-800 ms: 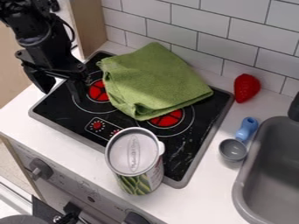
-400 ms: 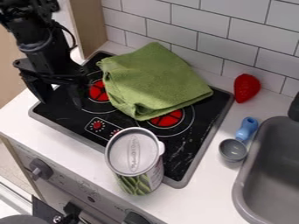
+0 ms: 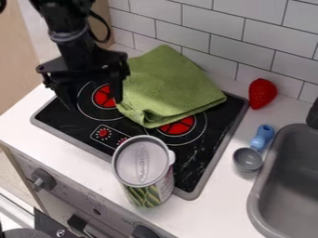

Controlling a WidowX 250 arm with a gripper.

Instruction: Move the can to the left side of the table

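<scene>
The black gripper hangs at the upper left over the left part of the stove, its two fingers spread apart with nothing between them. Below and to the right of it, the can stands upright at the stove's front edge, with a pale lid on top and a green pattern on its side. A clear gap separates the gripper from the can.
A green cloth lies across the black stove, close to the gripper's right side. Farther right are a red strawberry, a blue-handled grey scoop and the grey sink. A tiled wall stands behind.
The gripper has moved to the right over the stove, toward the cloth, and has turned. The can, cloth and other objects have stayed in place.
</scene>
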